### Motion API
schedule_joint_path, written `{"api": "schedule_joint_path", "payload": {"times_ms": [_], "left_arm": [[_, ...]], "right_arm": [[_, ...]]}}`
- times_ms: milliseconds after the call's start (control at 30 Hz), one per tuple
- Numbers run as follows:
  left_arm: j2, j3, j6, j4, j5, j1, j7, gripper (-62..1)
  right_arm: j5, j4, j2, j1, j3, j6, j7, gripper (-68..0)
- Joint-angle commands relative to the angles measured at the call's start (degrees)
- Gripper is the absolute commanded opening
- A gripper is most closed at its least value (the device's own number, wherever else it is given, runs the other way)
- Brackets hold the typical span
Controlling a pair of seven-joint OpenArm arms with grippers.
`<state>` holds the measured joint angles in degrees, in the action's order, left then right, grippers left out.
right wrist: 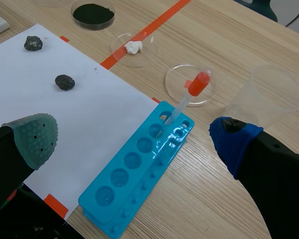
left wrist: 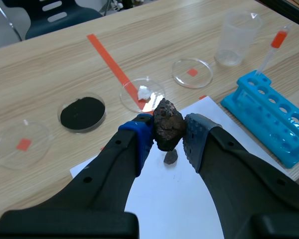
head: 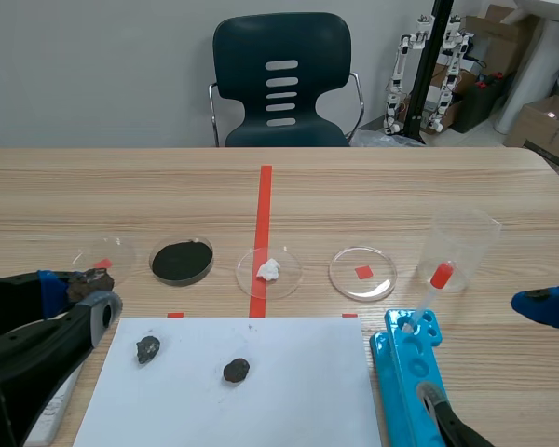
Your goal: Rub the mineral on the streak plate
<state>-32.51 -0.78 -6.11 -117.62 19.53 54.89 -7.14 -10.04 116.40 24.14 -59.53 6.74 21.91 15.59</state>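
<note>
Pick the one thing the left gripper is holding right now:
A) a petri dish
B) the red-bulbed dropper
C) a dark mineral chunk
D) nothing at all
C: in the left wrist view, the left gripper is shut on a dark mineral chunk, held above the white sheet.

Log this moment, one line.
left gripper: shut on mineral | right gripper: open, by blue rack | white paper: two loose stones, no streak marks visible

The left claw (left wrist: 168, 138) is held high at the left side, its fingers pressed onto a dark mineral (left wrist: 167, 122). The right claw (right wrist: 135, 138) is spread wide, with nothing gripped.
</note>
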Motion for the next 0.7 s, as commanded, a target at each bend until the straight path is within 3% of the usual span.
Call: {"api": "schedule_joint_path", "payload": {"times_ms": [0,300,433,533,667], "left_arm": [[0.74,0.35,-0.35,1.07,0.17,-0.92,-1.03,-53.9],[1.38,4.20,-1.40,10.56,0.17,-5.64,-3.63,-53.9],[1.36,4.24,-1.38,13.16,2.58,-7.37,-1.49,-53.9],[1.38,4.13,-1.33,14.69,7.65,-10.25,6.29,-53.9],[1.38,3.96,-0.46,16.55,12.68,-16.46,23.19,-53.9]], "right_arm": [[-0.66,0.26,0.02,0.63,0.37,0.07,0.63,-2.9],[-0.66,0.26,0.02,0.63,0.37,0.07,0.63,-2.9],[-0.66,0.26,0.02,0.63,0.37,0.07,0.63,-2.9],[-0.66,0.26,0.02,0.63,0.37,0.07,0.66,-2.9],[-0.66,0.26,0.02,0.63,0.37,0.07,0.63,-2.9]]}}
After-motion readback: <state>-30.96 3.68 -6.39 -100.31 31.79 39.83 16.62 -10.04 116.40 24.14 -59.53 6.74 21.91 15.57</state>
